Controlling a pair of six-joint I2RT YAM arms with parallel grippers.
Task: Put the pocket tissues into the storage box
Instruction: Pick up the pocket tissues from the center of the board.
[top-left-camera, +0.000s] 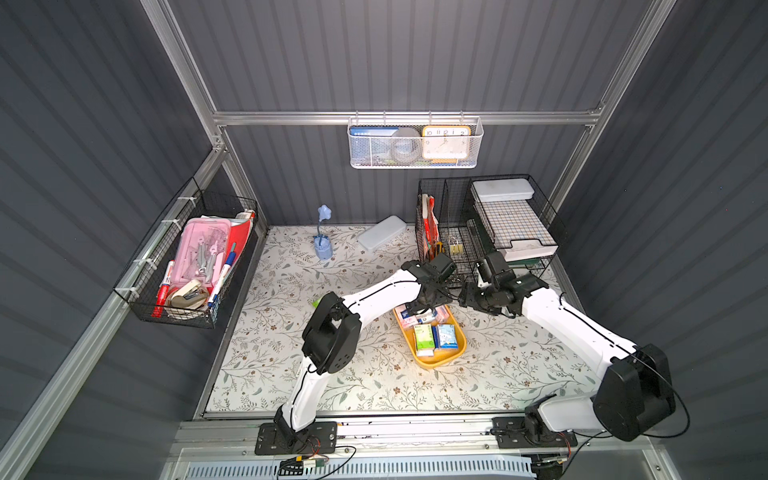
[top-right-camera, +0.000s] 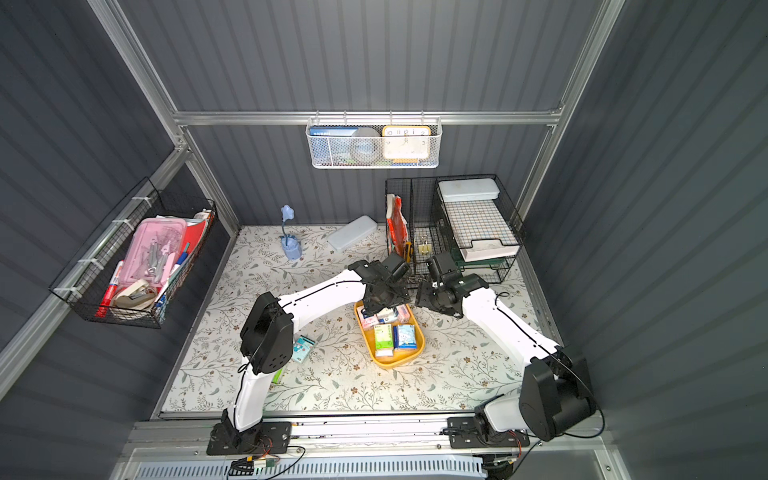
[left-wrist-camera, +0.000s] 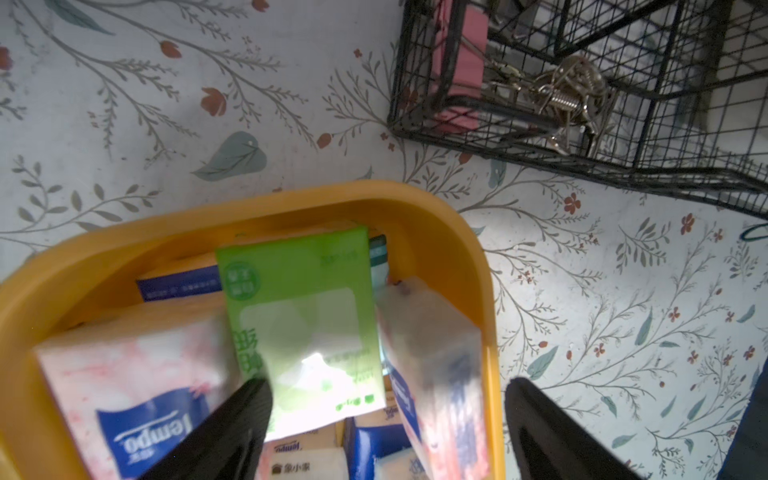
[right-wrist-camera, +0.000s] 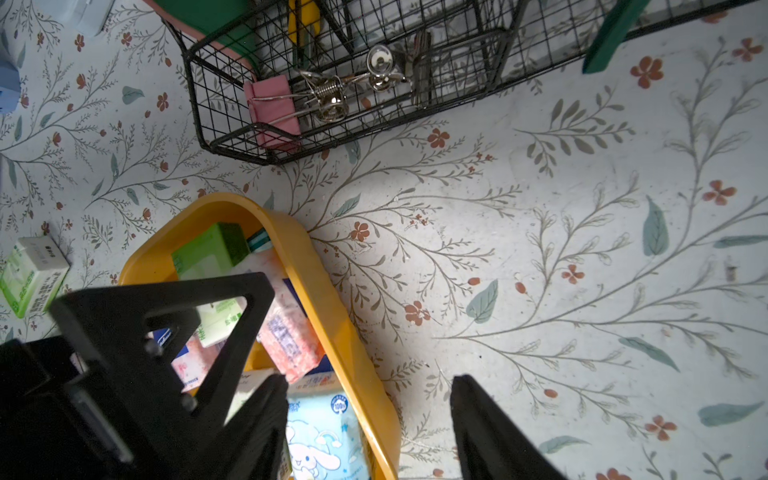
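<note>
The yellow storage box (top-left-camera: 432, 362) (top-right-camera: 390, 363) sits mid-table with several pocket tissues inside: a green one (top-left-camera: 424, 340), a pale blue one (top-left-camera: 447, 336) and pink ones (top-left-camera: 409, 318). My left gripper (top-left-camera: 419, 309) (left-wrist-camera: 388, 386) hangs open over the box's far end. Just beyond its fingers a green packet (left-wrist-camera: 299, 316) lies on the pile and a pink-white packet (left-wrist-camera: 432, 374) leans blurred against the box wall (left-wrist-camera: 478, 266). My right gripper (top-left-camera: 463, 297) (right-wrist-camera: 368, 384) is open and holds nothing, hovering astride the box's right wall (right-wrist-camera: 328, 307). Loose packets lie on the table: a teal one (top-right-camera: 302, 349) and two green ones (top-right-camera: 277, 374) (right-wrist-camera: 33, 274).
A black wire organiser (top-left-camera: 478, 232) with binder clips (right-wrist-camera: 274, 112) stands just behind the box. A grey-white pencil case (top-left-camera: 382, 232) and a blue flower holder (top-left-camera: 323, 245) sit at the back. A white mesh basket (top-left-camera: 413, 143) and a black wire basket (top-left-camera: 187, 266) hang on the walls.
</note>
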